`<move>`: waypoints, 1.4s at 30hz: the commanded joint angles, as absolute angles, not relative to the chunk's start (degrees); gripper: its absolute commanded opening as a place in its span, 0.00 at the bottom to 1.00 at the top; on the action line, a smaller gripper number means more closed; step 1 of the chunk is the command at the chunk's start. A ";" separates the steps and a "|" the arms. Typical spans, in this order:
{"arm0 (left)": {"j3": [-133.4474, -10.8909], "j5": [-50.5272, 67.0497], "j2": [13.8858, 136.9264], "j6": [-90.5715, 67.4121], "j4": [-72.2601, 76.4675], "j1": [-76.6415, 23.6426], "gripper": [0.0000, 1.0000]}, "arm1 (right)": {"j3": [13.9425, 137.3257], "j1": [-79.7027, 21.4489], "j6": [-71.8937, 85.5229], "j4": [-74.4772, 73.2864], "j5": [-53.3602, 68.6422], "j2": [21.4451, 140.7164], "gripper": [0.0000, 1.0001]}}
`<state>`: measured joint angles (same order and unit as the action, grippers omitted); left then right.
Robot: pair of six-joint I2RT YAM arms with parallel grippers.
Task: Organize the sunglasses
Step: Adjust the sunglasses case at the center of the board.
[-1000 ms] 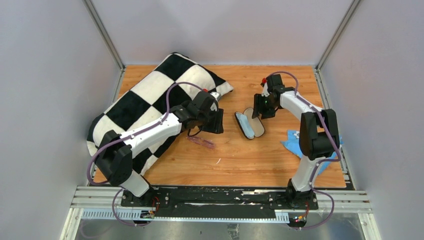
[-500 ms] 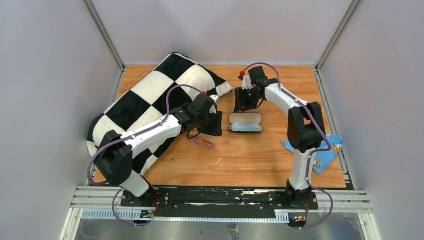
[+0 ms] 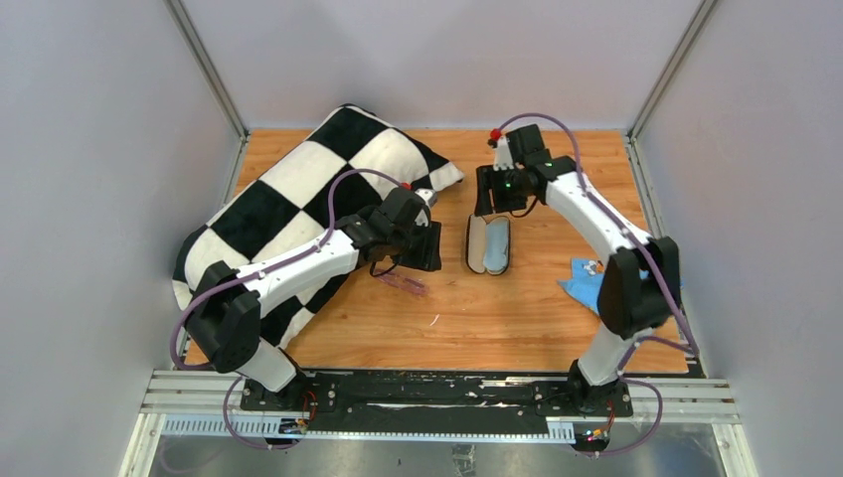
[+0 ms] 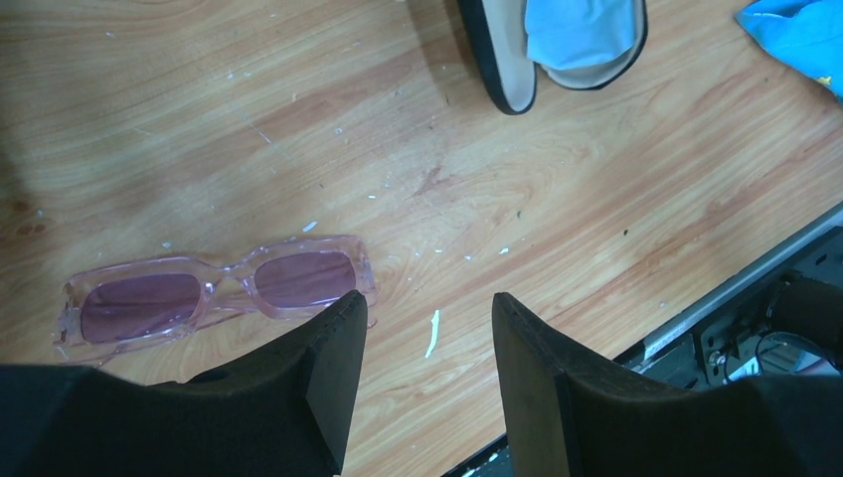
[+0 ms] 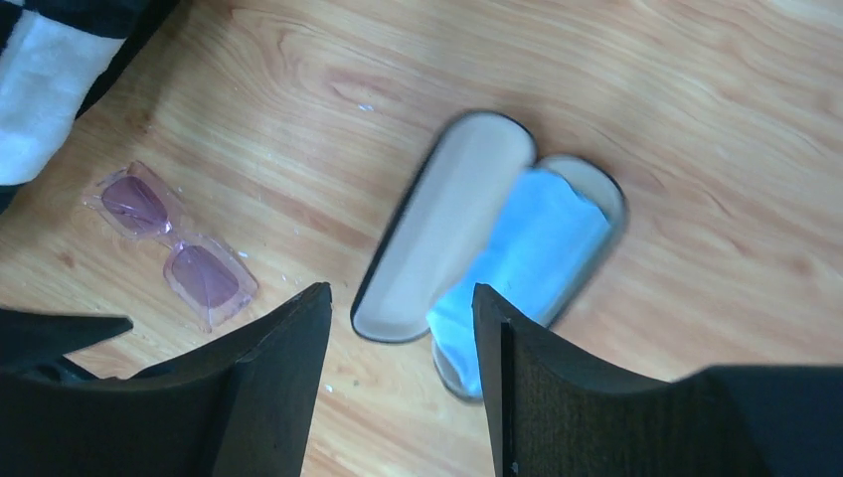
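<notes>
Left wrist view: the sunglasses (image 4: 214, 293) lie flat on the table (image 4: 596, 199) just outside the left gripper (image 4: 427, 318), whose jaws stand apart and empty.

The pink frame sits beside one finger, not in the gap, and the step in hand looks like the right gripper setting the open case straight. I judge the left gripper should afterwards shift sideways until the bridge is centred between the jaws, descend square to the frame and close softly, since thin plastic may skid or twist. Beyond the jaws the open glasses case (image 4: 502, 70) holds a light blue cloth (image 4: 582, 30). The right gripper (image 5: 403, 308) hangs over it, jaws parted, holding nothing.
</notes>
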<state>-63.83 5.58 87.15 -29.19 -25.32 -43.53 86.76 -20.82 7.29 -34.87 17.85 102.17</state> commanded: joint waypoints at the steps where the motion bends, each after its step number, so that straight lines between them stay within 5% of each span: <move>1: -63.33 6.25 86.10 -29.65 -23.88 -43.24 0.55 | 77.36 -16.74 14.77 -34.88 9.87 91.98 0.60; 5: -63.54 8.31 88.06 -30.35 -22.05 -43.24 0.55 | 67.85 -11.21 19.03 -30.80 12.43 88.00 0.61; 14: -63.91 10.71 90.44 -31.46 -20.63 -43.24 0.55 | 68.23 -8.69 16.51 -30.46 20.54 95.79 0.60; 23: -64.51 10.00 91.79 -31.18 -22.02 -43.25 0.55 | 68.86 -8.35 17.16 -28.74 20.82 99.62 0.41; 42: -63.08 0.09 86.03 -30.34 -28.38 -40.03 0.56 | 61.18 -8.37 19.96 -24.56 23.57 95.23 0.25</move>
